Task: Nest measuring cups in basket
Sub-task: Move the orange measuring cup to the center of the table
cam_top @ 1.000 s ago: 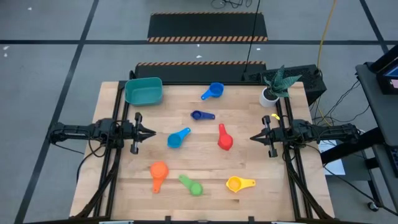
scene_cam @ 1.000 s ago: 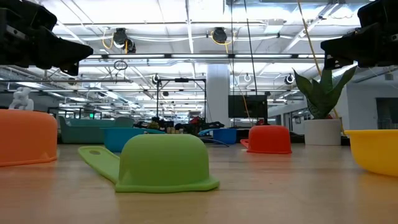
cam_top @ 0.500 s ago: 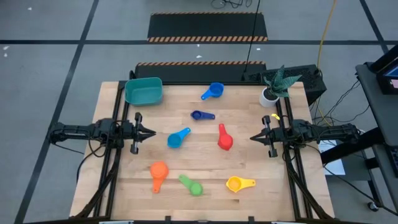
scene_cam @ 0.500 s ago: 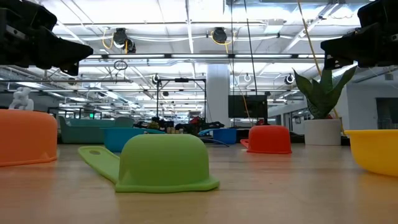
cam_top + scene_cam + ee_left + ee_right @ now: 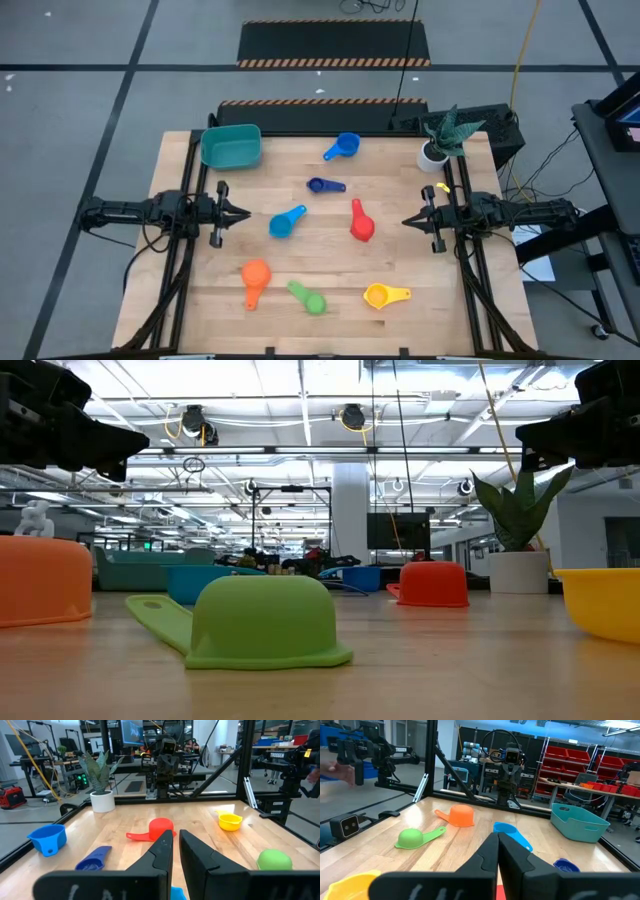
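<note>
Several measuring cups lie apart on the wooden table: blue [image 5: 343,147], dark blue [image 5: 325,185], light blue [image 5: 287,222], red [image 5: 360,222], orange [image 5: 255,278], green [image 5: 309,297] and yellow [image 5: 384,295]. The green, orange and red ones lie mouth down. The teal basket [image 5: 231,146] stands at the far left corner. My left gripper [image 5: 246,213] hovers shut at the table's left side, pointing right toward the light blue cup. My right gripper [image 5: 405,221] hovers shut at the right side, pointing left toward the red cup. Both touch nothing.
A small white plant pot [image 5: 434,152] with a spiky plant stands at the far right corner. Dark frame rails run along the table's left and right sides under the arms. Bare wood lies between the cups in the middle and along the near edge.
</note>
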Tool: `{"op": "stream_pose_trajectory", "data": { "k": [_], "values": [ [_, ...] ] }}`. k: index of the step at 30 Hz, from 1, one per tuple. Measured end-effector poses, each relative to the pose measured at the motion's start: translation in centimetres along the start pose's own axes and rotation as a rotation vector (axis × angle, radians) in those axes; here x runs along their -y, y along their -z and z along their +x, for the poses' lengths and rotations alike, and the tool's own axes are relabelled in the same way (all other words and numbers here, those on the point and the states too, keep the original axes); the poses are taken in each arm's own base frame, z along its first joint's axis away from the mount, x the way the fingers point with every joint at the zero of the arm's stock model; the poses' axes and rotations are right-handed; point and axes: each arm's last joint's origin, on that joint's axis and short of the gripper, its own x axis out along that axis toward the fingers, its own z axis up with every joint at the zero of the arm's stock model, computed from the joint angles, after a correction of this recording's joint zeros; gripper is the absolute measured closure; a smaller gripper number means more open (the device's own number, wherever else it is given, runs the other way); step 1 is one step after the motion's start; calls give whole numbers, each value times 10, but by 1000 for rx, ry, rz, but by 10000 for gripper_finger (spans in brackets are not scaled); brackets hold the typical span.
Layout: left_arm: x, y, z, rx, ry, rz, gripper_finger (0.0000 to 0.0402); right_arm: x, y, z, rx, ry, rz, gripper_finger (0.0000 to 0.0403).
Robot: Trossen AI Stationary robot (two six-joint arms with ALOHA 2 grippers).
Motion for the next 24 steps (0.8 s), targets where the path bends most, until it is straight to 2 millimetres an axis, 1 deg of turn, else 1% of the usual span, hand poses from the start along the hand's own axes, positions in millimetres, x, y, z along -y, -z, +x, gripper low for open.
{"op": "stream_pose_trajectory", "data": {
  "k": [7,20,24],
  "values": [
    [0,0,0,1,-3,133,364,0,0,0,0,0,0,403],
    [0,-1,0,6,-4,120,364,0,0,0,0,0,0,403],
    [0,-4,0,45,-6,44,364,0,0,0,0,0,0,403]
  ]
}}
